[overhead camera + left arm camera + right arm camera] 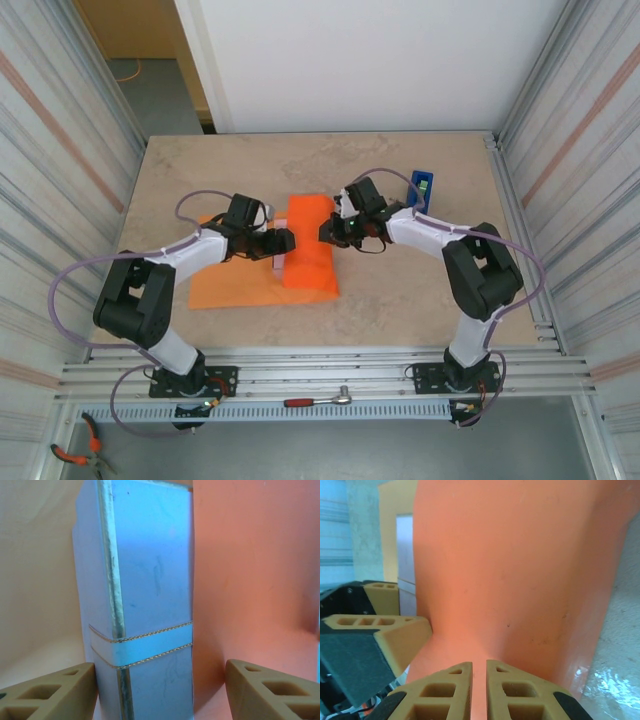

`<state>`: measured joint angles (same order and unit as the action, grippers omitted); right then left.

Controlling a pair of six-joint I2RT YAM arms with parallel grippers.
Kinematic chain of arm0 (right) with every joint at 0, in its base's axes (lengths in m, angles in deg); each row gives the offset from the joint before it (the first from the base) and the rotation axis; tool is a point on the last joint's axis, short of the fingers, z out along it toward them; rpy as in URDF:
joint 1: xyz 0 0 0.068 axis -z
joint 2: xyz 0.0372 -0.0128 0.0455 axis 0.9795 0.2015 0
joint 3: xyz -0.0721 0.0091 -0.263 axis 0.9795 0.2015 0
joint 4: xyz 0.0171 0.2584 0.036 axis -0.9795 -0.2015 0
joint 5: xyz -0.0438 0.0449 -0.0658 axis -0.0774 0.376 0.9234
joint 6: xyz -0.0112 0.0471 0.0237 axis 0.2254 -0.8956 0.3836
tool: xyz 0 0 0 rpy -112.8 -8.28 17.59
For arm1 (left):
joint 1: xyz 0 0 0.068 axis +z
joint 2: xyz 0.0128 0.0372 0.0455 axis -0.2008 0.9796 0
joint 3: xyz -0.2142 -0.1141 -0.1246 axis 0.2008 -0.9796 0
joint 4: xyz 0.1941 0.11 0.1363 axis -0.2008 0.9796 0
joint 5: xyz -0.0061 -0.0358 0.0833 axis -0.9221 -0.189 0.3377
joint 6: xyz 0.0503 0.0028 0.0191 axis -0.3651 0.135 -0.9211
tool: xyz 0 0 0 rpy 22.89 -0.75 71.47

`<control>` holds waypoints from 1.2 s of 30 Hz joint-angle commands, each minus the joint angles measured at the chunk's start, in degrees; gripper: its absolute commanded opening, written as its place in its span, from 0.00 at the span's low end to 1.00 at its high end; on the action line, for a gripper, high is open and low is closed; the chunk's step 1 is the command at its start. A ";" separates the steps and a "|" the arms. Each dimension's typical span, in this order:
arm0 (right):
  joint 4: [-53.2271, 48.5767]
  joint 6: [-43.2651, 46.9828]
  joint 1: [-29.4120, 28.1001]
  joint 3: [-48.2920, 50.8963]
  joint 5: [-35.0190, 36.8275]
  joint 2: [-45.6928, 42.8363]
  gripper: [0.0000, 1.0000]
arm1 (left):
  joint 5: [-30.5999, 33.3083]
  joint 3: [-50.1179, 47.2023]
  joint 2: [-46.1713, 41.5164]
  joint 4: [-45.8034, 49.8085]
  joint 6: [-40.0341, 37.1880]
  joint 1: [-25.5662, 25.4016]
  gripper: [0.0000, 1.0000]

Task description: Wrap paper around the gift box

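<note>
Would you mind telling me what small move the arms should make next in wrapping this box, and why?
Probably the right gripper, pinched shut on the paper, should draw that flap a little further over the gift box. The box's pale side is not yet covered, and the left gripper is closed on the box, holding it.

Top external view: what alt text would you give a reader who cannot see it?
A robot's right hand pinches orange paper folded over a pale pink gift box on a beige table, while its left hand holds the box. A blue tape dispenser stands at the far right.
</note>
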<state>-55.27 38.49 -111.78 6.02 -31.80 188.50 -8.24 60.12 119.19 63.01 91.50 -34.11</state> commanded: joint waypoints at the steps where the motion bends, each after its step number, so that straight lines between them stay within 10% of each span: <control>1: -0.18 -0.55 -1.27 -2.65 -1.73 2.03 0.15 | -1.41 -0.70 1.20 3.34 -0.11 -0.33 0.66; 36: -0.88 3.78 3.61 1.18 -2.85 3.00 0.14 | -5.63 21.59 12.86 8.33 3.80 1.51 0.81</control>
<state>-53.56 40.30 -107.91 5.52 -34.21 190.62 -15.78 79.27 130.18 67.53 94.58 -31.40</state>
